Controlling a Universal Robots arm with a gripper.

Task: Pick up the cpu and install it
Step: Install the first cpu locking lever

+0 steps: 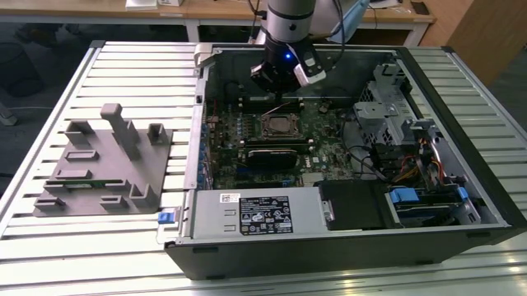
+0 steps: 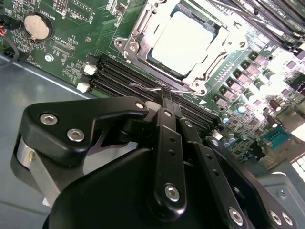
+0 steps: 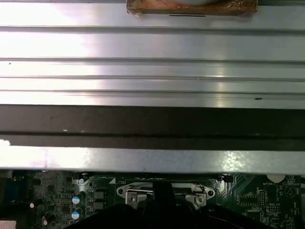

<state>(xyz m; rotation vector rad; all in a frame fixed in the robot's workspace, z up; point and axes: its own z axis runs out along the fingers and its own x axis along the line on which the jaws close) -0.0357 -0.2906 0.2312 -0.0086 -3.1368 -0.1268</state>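
The cpu, a silvery-white square, lies flat inside the metal socket frame on the green motherboard. In the exterior view the cpu sits mid-board inside the open computer case. My gripper is shut with nothing between its black fingers. Its tip hovers over the black memory slots, right beside the socket's thin wire lever and apart from the cpu. From outside, the gripper hangs just behind the socket. In the first wrist view the socket frame peeks above the dark gripper body.
A grey tray with upright posts and a green memory strip lies on the slatted table at the exterior view's left. Case walls, a drive cage, cables and a labelled power supply surround the board.
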